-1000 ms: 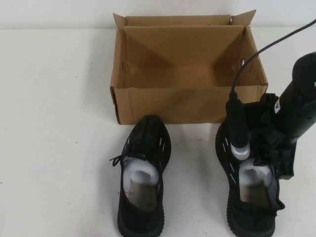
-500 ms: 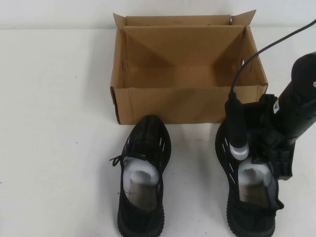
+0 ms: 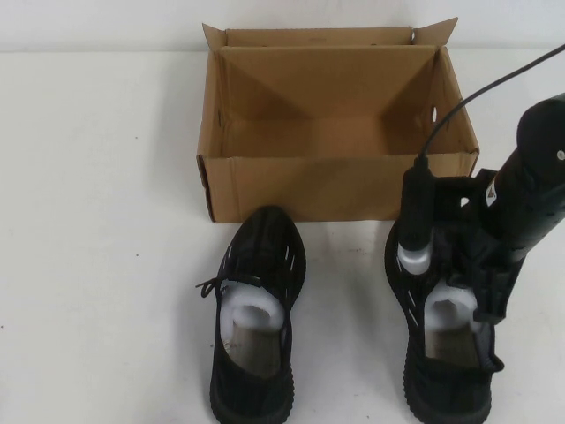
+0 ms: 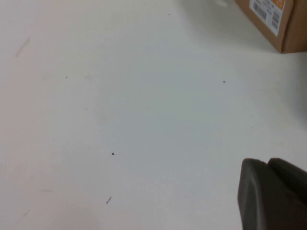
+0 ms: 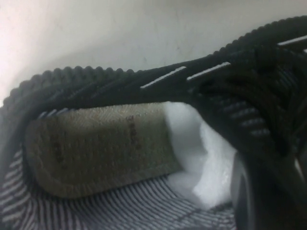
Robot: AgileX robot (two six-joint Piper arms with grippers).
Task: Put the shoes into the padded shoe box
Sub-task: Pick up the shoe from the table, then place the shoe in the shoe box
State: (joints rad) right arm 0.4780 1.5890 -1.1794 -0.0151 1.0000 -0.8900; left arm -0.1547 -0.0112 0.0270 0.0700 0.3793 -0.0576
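we see the right gripper (image 3: 484, 296) low over the right shoe (image 3: 446, 353), fingers round its tongue, grip unclear; both shoes sit toes to box (image 3: 335, 185) for a short lift. left gripper (image 4: 273, 196) parked, can't tell

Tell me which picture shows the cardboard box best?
The high view: the whole shoe box shows, open and empty, behind both shoes, with the right gripper at the right shoe. The left wrist view catches only one labelled corner beyond the left gripper. The right wrist view shows none.
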